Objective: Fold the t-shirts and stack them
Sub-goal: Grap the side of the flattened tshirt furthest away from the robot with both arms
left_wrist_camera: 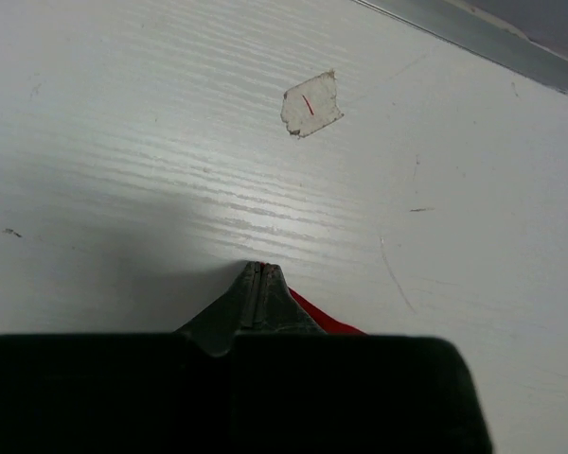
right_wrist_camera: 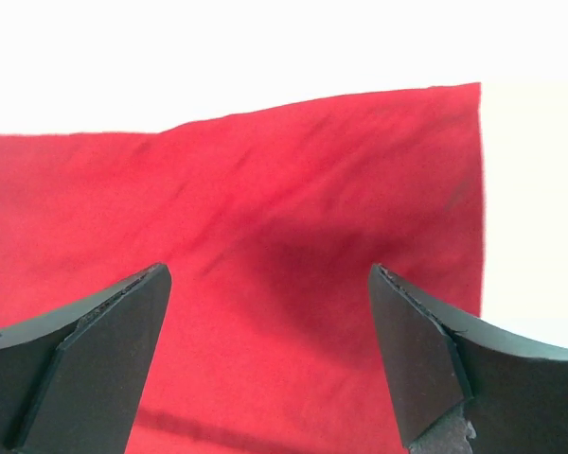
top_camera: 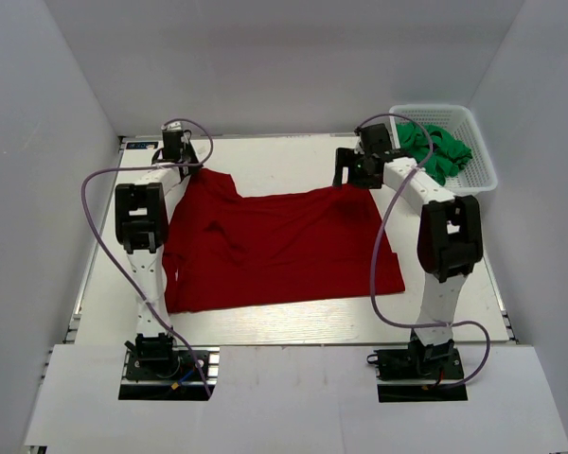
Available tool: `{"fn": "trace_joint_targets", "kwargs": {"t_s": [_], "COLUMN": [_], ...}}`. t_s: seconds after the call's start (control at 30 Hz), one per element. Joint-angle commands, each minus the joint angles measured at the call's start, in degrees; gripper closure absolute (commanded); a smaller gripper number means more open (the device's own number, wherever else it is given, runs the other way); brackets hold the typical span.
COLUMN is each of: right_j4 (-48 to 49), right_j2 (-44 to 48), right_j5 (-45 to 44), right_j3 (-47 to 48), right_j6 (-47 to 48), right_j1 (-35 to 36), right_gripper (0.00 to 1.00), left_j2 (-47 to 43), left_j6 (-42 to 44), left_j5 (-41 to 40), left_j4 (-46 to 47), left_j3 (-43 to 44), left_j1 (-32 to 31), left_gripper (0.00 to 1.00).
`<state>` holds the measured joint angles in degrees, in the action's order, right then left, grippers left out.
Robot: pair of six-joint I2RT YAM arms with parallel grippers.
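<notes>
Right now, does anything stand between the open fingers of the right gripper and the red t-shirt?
Nothing visible does. In the right wrist view the open fingers of the right gripper frame only the red t-shirt; no other thing lies on that cloth.

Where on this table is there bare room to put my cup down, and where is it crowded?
Bare table runs along the far edge, beyond the red shirt, between the left gripper and right gripper. A narrower strip lies between shirt and arm bases. Crowded: the middle under the shirt, and the far right corner with the basket of green shirts.
</notes>
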<state>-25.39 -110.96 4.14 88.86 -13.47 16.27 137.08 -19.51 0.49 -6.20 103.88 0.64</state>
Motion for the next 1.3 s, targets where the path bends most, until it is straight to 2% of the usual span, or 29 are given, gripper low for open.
{"fn": "trace_joint_targets", "kwargs": {"t_s": [0.0,0.27,0.4,0.57,0.63,0.77,0.8,0.87,0.97,1.0,1.27], "right_j4": [0.26,-1.33,-1.42,-1.77,-1.60,0.86,1.04,1.22,1.47,1.65,2.89], "right_j2": [-4.52,-17.96,-19.91,-20.44,-21.05,-22.20,-22.55,-22.55,-22.03,-21.85,-19.04], "right_j5": [-11.51,-22.32,-23.57,-27.43,-27.43,-26.73,-26.56,-26.47,-26.20,-26.46,-27.17], "right_j3": [7.27,19.67,20.48,19.34,18.81,19.16,19.59,19.94,20.13,19.69,20.13], "right_j6": [-2.87,-4.72,-6.65,-8.58,-8.06,-6.39,-6.30,-6.04,-6.04,-5.86,-2.53], "right_j1": [-0.45,-0.37,-0.54,-0.54,-0.71,-0.71,-0.72,-0.63,-0.98,-0.81,-1.07], "right_gripper": [0.10,0.10,0.16,0.18,0.26,0.48,0.61,0.67,0.82,1.00,1.00], "left_j2": [-4.88,-6.03,-6.03,-6.56,-7.08,-7.09,-7.61,-7.61,-7.61,-7.61,-14.28], "left_j6": [0.52,0.00,0.00,0.00,0.00,0.00,0.00,0.00,0.00,0.00,0.52], "left_j5": [1.09,1.62,1.09,1.09,1.09,1.79,1.79,2.50,2.50,2.50,4.96], "left_j4": [-1.19,-0.66,-1.27,-1.27,-1.27,0.30,1.00,1.01,1.01,1.71,3.12], "left_j3": [-4.29,-4.82,-4.82,-5.35,-5.35,-5.35,-5.35,-5.35,-4.21,-4.21,-6.40], "left_j1": [-0.12,-0.12,-0.12,-0.12,-0.12,-0.12,-0.12,-0.12,-0.12,-0.12,-0.12], "left_gripper": [1.00,1.00,1.00,1.00,1.00,1.00,1.00,1.00,1.00,1.00,1.00]}}
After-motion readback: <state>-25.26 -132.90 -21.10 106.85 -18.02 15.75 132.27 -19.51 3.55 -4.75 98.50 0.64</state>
